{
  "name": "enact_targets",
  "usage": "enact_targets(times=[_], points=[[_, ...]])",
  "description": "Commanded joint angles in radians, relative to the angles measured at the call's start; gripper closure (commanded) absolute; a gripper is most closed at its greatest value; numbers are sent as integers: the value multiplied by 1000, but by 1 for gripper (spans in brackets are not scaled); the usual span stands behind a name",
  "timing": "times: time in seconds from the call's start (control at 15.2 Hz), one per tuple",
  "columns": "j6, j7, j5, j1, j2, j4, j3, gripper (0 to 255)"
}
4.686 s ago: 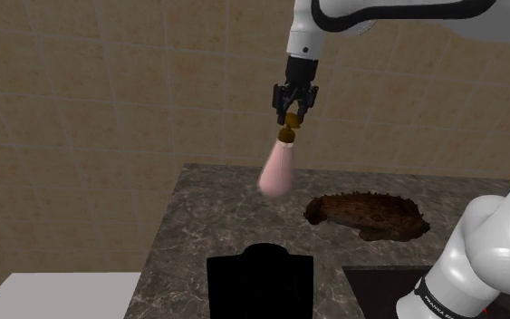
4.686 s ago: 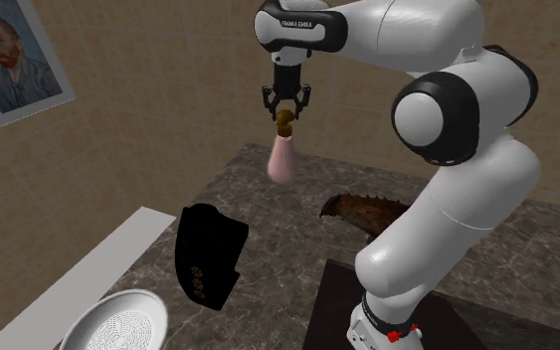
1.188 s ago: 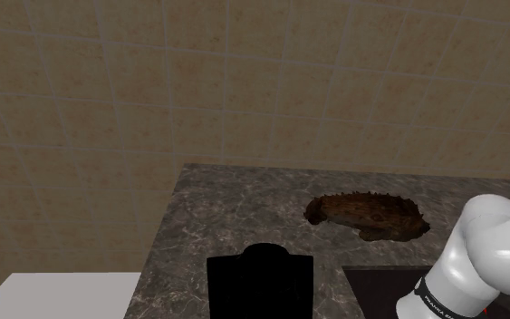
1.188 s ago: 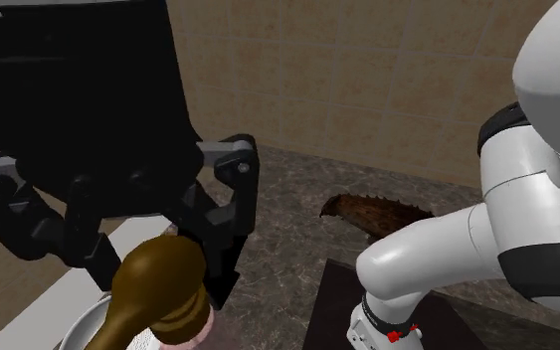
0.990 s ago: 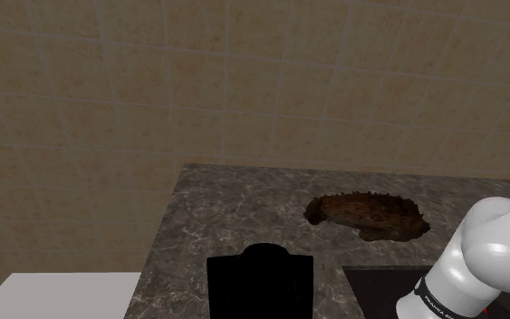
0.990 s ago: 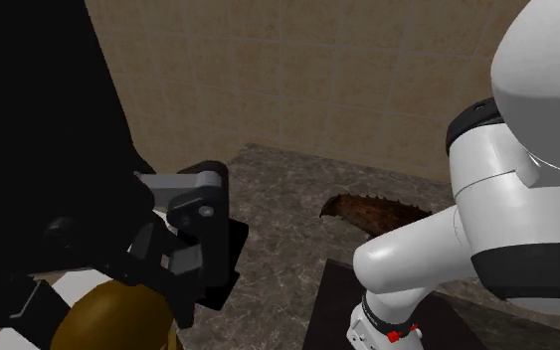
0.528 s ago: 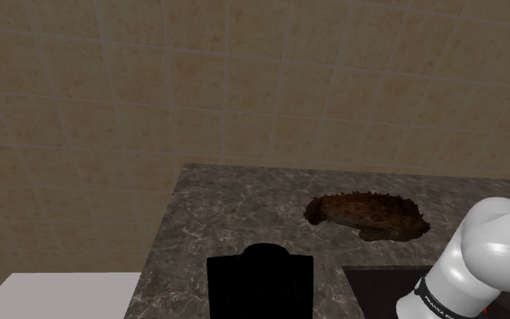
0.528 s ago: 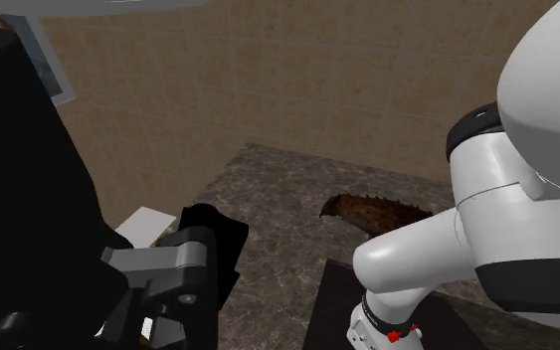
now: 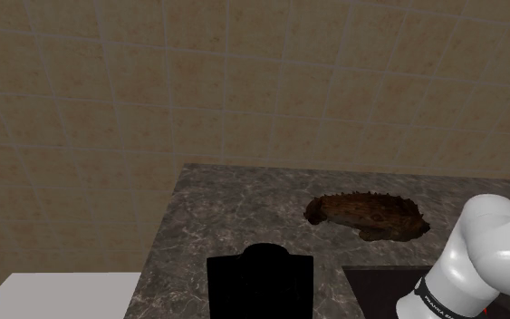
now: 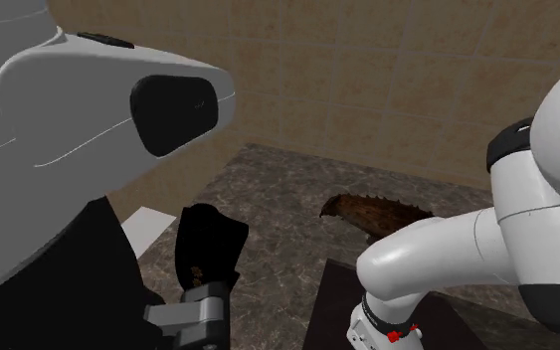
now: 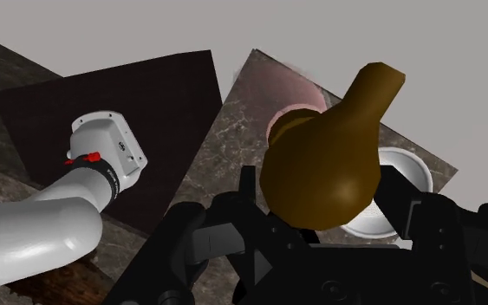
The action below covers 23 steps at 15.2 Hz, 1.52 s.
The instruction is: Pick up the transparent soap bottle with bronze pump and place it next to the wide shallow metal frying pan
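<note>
In the wrist view my gripper [image 11: 324, 201] is shut on the soap bottle's bronze pump [image 11: 330, 156], with a black finger on either side of it. The bottle's pinkish translucent body [image 11: 287, 117] hangs below the pump, over the dark stone counter [image 11: 233, 130]. Just past the bottle lies the white shallow frying pan [image 11: 402, 173], partly hidden by the pump and one finger. In the second exterior view my arm's grey-white wrist link [image 10: 79, 109] and black hand [image 10: 59, 288] stand very close to the camera.
A black boxy object [image 9: 260, 281] [image 10: 208, 254] stands on the counter near its front edge. A rough brown lump [image 9: 366, 216] [image 10: 372, 214] lies further back. A dark mat [image 11: 120, 108] [image 10: 332, 298] holds my arm's base [image 11: 103, 156]. A tiled wall [image 9: 244, 82] closes the back.
The hand with the bottle has gone down past the second exterior camera; the pump has dropped out of that view and the wrist link now covers its left. The shoulder view barely differs.
</note>
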Motion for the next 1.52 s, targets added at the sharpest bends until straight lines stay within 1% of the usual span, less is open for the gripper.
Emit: enact_targets(times=[0.0,0.33,0.66,1.45], points=[[28,-14,7,24,-24,-53,-18,255],[86,-47,24,77,-79,-174,-55,255],[141,-74,41,115,-128,-280,-74,255],[265,-124,88,179,-222,-497,-74,255]])
